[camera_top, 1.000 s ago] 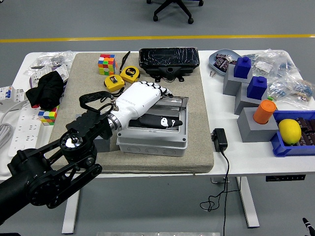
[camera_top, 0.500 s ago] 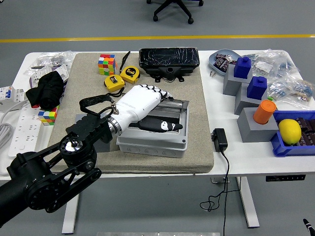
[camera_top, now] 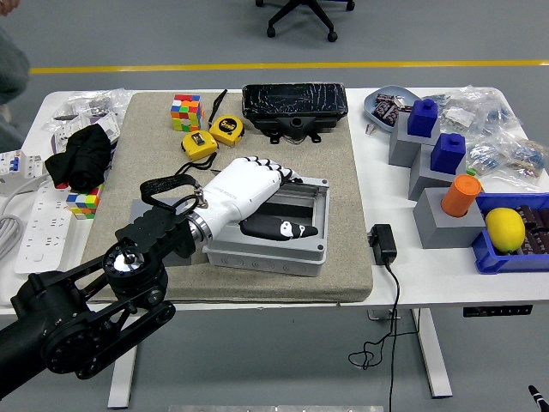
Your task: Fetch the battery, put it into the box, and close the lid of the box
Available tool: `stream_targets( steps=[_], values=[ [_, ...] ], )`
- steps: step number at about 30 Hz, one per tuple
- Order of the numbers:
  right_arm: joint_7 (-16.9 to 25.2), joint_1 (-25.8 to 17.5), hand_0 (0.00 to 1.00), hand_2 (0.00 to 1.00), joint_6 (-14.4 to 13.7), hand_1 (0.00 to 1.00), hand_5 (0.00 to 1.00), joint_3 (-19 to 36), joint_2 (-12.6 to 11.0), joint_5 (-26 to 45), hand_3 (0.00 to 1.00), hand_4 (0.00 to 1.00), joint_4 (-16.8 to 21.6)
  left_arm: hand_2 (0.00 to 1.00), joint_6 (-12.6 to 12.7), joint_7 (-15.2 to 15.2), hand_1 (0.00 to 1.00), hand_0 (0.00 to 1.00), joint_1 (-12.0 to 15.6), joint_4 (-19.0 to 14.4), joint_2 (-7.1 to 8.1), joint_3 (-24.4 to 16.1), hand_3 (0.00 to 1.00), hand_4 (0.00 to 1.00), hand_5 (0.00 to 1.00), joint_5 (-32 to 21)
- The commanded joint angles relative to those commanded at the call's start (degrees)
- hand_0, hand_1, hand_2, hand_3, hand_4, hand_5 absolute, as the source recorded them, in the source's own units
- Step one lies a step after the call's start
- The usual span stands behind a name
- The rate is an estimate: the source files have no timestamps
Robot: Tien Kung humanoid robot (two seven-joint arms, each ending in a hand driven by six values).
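The light grey box (camera_top: 266, 251) sits on the beige mat (camera_top: 343, 154) near the table's front. Its lid (camera_top: 310, 199), with a dark panel, lies lowered over the box, almost flat. My left hand (camera_top: 257, 199), white with black fingertips, rests on the lid's left part. The fingers (camera_top: 276, 168) curl over the lid's far edge and the black thumb (camera_top: 279, 229) lies across its front. No battery shows; the hand and lid hide part of the box's inside. My right arm is out of view.
Two yellow tape measures (camera_top: 213, 135), a Rubik's cube (camera_top: 185, 112) and a black case (camera_top: 294, 105) lie behind the box. A black adapter (camera_top: 383, 243) with its cable sits to the right. Grey blocks (camera_top: 442, 215) and a blue tray (camera_top: 489, 256) with a lemon (camera_top: 505, 228) stand at the right. A person's trouser leg shows at the top left.
The lid has swung down from raised at the back to nearly flat over the box. My left hand came forward and down with it. A person's trouser leg has appeared at the top left.
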Motion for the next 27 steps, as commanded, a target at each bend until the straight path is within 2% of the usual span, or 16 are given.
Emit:
stream_targets(
  steps=[27],
  values=[
    [0.05,0.38,0.878,0.782,-0.13,0.839,0.998,0.51,-0.13,-0.21,0.827,0.998,0.00,0.766,-0.57,0.11,0.817,0.725,-0.64,-0.46,0.54,0.31,0.742,0.998,0.998,0.01]
  ],
)
